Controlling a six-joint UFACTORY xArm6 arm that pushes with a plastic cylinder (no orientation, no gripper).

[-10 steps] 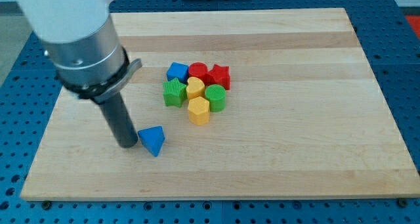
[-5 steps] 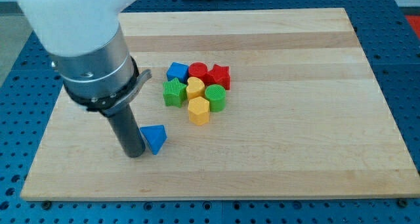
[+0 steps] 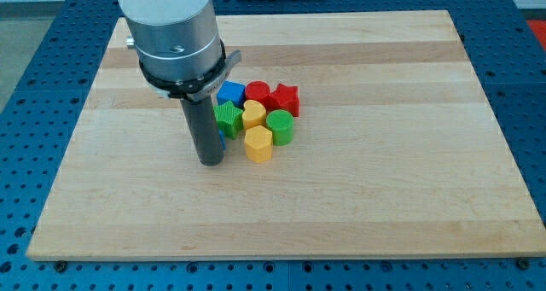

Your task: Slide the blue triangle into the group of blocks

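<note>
My tip (image 3: 210, 162) rests on the wooden surface (image 3: 384, 189), at the cluster's left. The blue triangle (image 3: 222, 140) is mostly hidden behind the rod, touching the green block (image 3: 227, 119). No jaws exist.

I am seen through one camera only, set high beyond the desk's (image 3: 409, 197) near edge and tilted down toward its far edge. It stands far enough back to take in nearly the whole wooden top with blue perforated surround (image 3: 34, 112) on both sides. My arm's upper part runs out of frame at top.
</note>
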